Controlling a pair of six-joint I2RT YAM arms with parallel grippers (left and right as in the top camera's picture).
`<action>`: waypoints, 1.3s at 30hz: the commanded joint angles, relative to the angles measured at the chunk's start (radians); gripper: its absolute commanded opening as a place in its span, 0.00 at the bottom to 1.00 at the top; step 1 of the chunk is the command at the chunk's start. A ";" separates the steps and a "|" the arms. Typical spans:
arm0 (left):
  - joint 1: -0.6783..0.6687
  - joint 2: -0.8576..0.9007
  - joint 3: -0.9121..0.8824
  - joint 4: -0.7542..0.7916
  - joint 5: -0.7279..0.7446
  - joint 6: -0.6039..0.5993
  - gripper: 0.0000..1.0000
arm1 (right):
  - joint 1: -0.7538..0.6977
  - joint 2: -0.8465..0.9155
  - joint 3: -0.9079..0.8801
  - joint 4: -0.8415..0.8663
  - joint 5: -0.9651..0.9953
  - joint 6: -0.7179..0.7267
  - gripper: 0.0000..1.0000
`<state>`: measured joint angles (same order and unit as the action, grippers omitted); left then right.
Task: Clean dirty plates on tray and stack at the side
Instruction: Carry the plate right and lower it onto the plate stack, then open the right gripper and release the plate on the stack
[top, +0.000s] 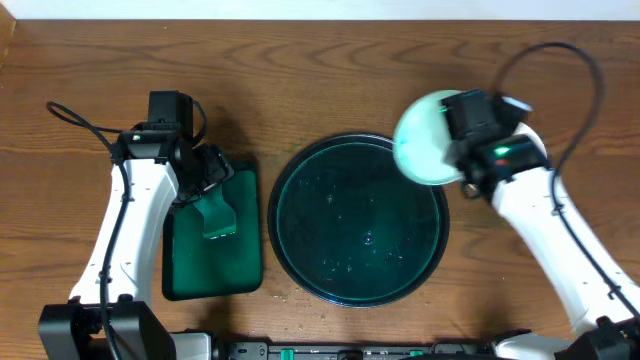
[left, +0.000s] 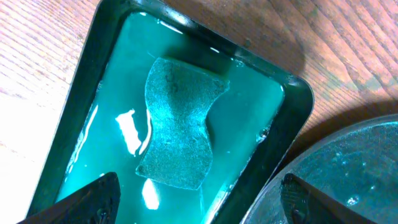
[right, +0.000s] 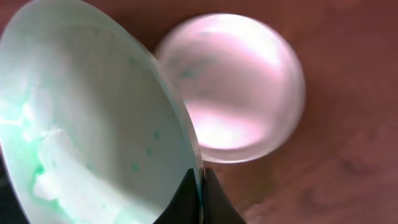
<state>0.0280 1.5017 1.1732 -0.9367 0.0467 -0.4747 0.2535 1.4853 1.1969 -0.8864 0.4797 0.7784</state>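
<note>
The right claw (right: 200, 186) is closed tight on the rim of the held plate (top: 422, 140), its jaws pinching the edge between them; the plate is lifted and tilted steeply, hanging over the far right edge of the round tray (top: 300, 262), partly above the rim and partly above the bare desk (top: 300, 80); in the right wrist view its inner face shows pale with teal-green specks and a green-tinged smear toward the lower left; just behind it in that view a second plate (right: 242, 87) lies flat on the wood, white with a pinkish sheen, too blurred to say more; the round tray sits at the middle of the desk, dark green, with only scattered droplets showing on its floor; to its left, just beside it, lies the rectangular tray (top: 185, 265), holding teal liquid; a sponge (left: 180, 121) with pinched-in sides rests in that liquid near the tray's middle; the left claw (left: 199, 202) hangs above the rectangular tray with its jaws spread wide apart and nothing between them, the sponge lying beneath and apart from them.
</note>
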 joint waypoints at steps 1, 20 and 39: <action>-0.001 -0.002 0.002 -0.005 -0.003 -0.002 0.83 | -0.116 -0.014 -0.001 -0.026 -0.016 0.090 0.02; -0.001 -0.002 0.002 -0.005 -0.003 -0.002 0.82 | -0.439 -0.006 -0.283 0.166 -0.048 0.089 0.01; -0.001 -0.002 0.002 -0.005 -0.003 -0.002 0.83 | -0.435 0.006 -0.329 0.439 -0.237 -0.043 0.45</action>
<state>0.0280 1.5021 1.1732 -0.9363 0.0467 -0.4747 -0.1848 1.4857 0.8726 -0.4622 0.2970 0.8021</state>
